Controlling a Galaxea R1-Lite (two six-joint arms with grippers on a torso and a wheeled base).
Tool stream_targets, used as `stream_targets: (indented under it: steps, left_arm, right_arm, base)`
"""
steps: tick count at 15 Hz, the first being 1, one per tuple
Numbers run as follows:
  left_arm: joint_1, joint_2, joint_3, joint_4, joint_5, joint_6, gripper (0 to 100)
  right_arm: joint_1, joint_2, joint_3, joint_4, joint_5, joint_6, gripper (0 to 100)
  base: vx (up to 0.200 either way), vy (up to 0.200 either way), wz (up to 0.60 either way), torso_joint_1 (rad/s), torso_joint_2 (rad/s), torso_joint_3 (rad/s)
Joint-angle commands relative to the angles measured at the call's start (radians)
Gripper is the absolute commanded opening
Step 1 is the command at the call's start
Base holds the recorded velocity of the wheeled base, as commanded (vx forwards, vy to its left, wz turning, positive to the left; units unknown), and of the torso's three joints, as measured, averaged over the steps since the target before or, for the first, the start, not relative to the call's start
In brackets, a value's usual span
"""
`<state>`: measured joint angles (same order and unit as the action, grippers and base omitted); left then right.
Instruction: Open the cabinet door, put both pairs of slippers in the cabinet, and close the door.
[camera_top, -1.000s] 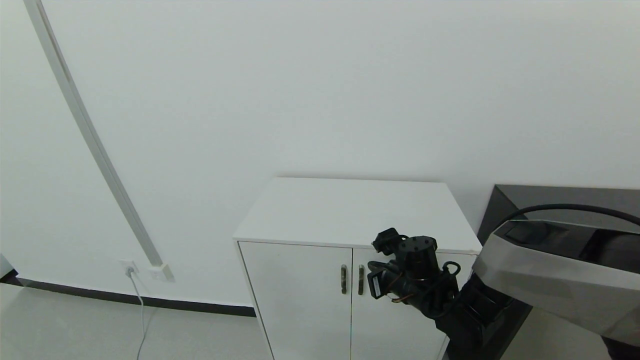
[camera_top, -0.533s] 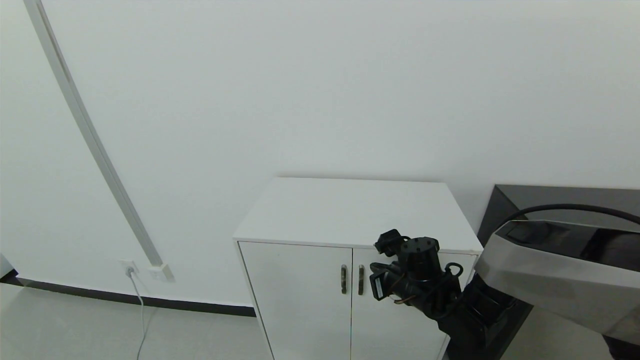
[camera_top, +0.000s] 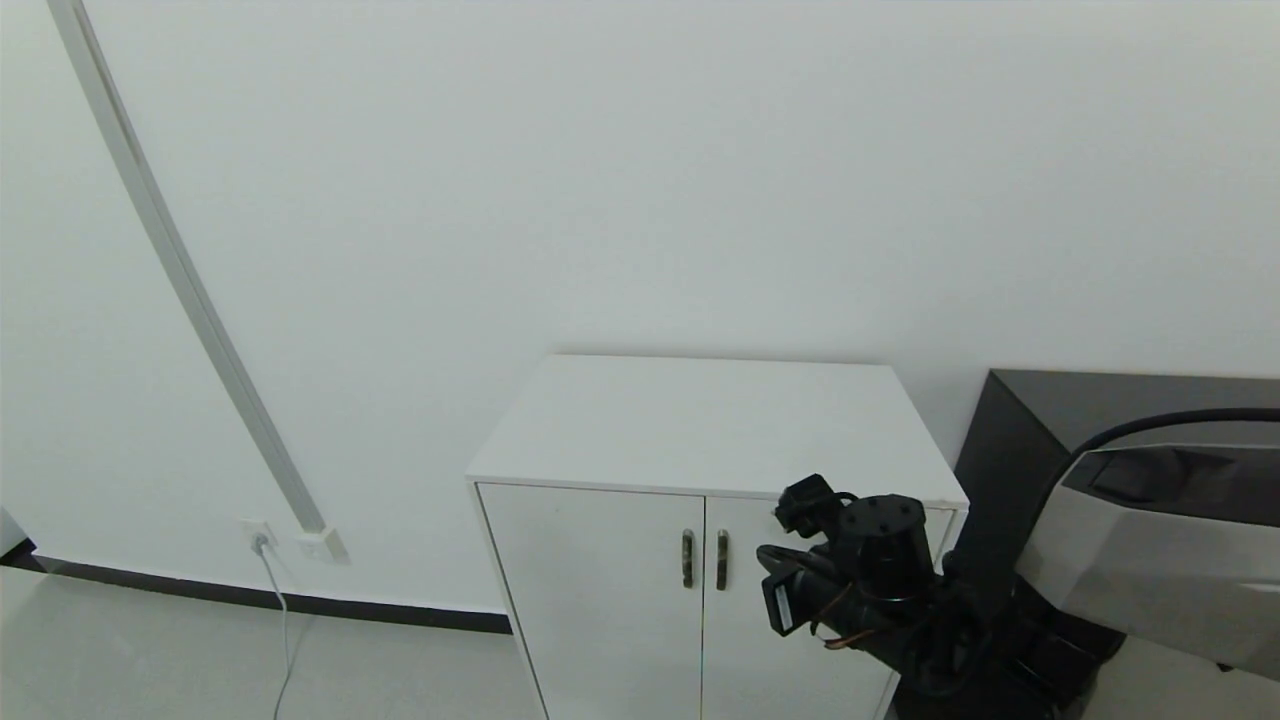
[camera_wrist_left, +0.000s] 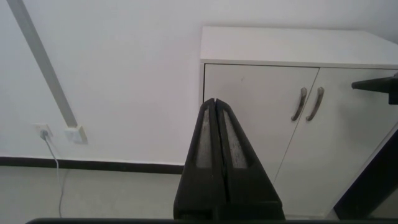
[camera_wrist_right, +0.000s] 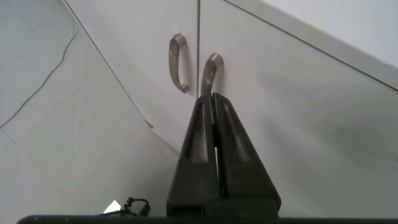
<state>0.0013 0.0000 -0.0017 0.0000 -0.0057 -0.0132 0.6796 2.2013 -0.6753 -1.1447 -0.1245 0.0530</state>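
Observation:
The white cabinet (camera_top: 700, 430) stands against the wall with both doors closed. Two grey handles (camera_top: 687, 558) (camera_top: 721, 560) sit side by side at the middle seam. My right gripper (camera_wrist_right: 214, 96) is shut and holds nothing; it points at the right door's handle (camera_wrist_right: 210, 68), a short way in front of it. In the head view the right arm's wrist (camera_top: 870, 580) hangs before the right door. My left gripper (camera_wrist_left: 215, 102) is shut and empty, farther back, facing the cabinet's left door (camera_wrist_left: 249, 118).
A black unit (camera_top: 1010, 450) stands against the cabinet's right side. A wall socket with a hanging cable (camera_top: 258, 542) and a slanted grey conduit (camera_top: 180, 270) are on the wall to the left. Open floor (camera_top: 200, 660) lies left of the cabinet.
The right arm has shifted right and slightly down, drawing its wrist away from the door handles. The cabinet doors have stayed closed.

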Motion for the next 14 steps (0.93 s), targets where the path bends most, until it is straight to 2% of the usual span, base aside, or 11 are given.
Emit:
stream_targets:
  steps: [1, 6, 14]
  left_arm:
    - [0.000, 0.000, 0.000, 0.000, 0.000, -0.001, 0]
    - [0.000, 0.002, 0.000, 0.000, 0.000, -0.002, 0]
    - [0.000, 0.000, 0.000, 0.000, 0.000, -0.001, 0]
  right_arm:
    - [-0.003, -0.069, 0.089, -0.041, -0.030, 0.001, 0]
    - [-0.048, -0.109, 0.283, -0.204, -0.050, -0.001, 0]
    - [-0.262, -0.172, 0.566, -0.426, -0.052, -0.008, 0]
  base:
    - [0.000, 0.000, 0.00, 0.000, 0.00, 0.000]
    - [0.000, 0.000, 0.00, 0.000, 0.00, 0.000]
    - [0.000, 0.000, 0.00, 0.000, 0.00, 0.000]
